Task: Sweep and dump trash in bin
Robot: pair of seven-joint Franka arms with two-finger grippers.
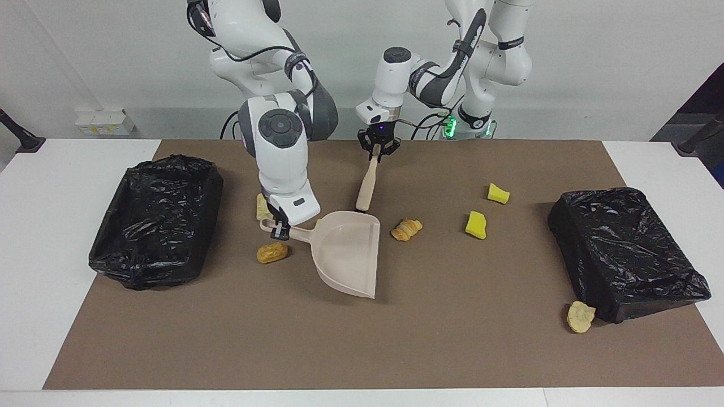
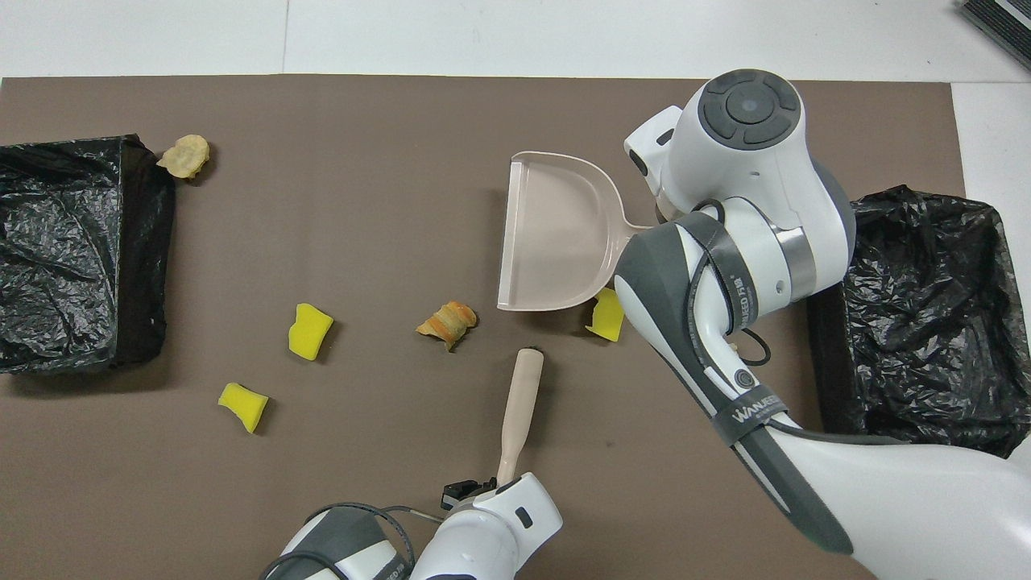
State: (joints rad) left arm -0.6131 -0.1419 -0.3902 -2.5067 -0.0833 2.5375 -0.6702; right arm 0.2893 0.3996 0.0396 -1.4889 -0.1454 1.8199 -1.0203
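One roll [image 1: 272, 252] beside right pincer [image 1: 278, 229], seemingly.

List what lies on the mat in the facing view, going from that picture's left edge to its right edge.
Black-lined bin → bread roll → dustpan → croissant → yellow sponge chunk → second sponge chunk → pale crumbly lump → second black-lined bin.

Open mat lies between the croissant [image 1: 406, 229] and the two yellow sponge chunks [image 1: 475, 224]. The dustpan [image 1: 349, 254] and brush [image 1: 367, 183] crowd the middle; a bread roll lies by the dustpan's handle.
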